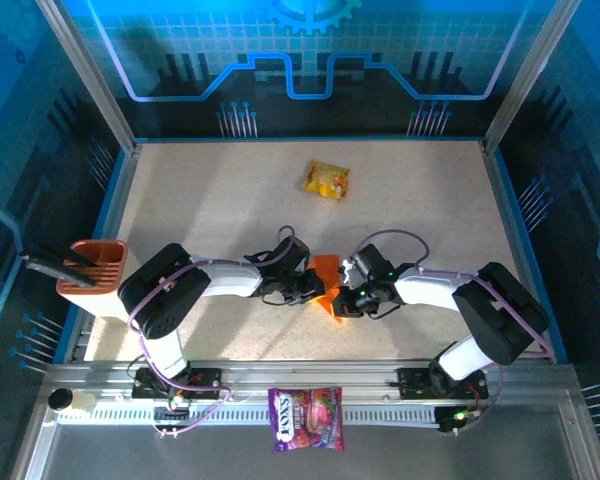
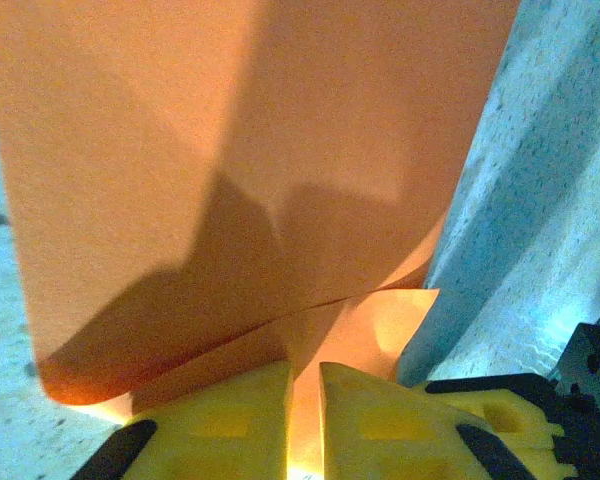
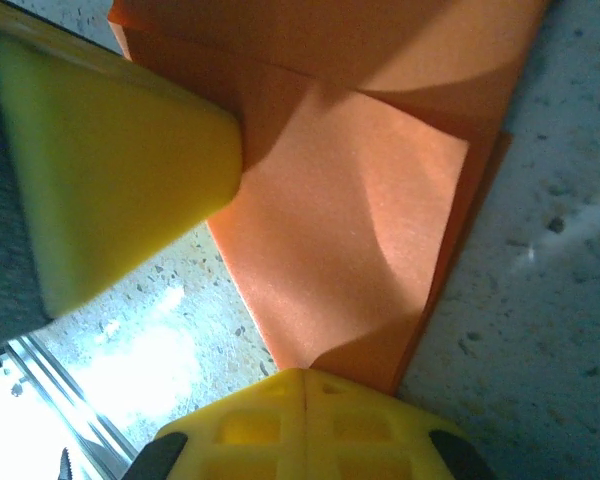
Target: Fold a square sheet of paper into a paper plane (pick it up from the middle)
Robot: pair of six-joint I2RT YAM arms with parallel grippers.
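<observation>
Right gripper [image 3: 302, 398] has its two yellow fingers pressed flat together, clamped on the near corner of the bright-orange sheet of thin matte paper [image 3: 350, 230], which lies folded in layers with creased edges overlapping. From above, this gripper [image 1: 342, 303] meets the sheet [image 1: 326, 272] from the right, near the middle of the speckled beige tabletop [image 1: 210, 200], just ahead of the arm bases. Opposite it, the left gripper [image 1: 308, 292] reaches in from the left, and the sheet sits between the two.

At the left wrist, the sheet [image 2: 280, 150] rises as a broad curved flap over a lower layer, and its edge runs into the thin slit between the left gripper [image 2: 302, 372] fingers. These stand nearly together, and whether they pinch the paper cannot be told.

Well apart toward the far side lies a glossy yellow-orange printed snack packet [image 1: 325, 180]. A purple printed bag [image 1: 307, 418] rests on the near rail between the bases, and a terracotta plastic holder [image 1: 95, 265] stands at the table's left edge.
</observation>
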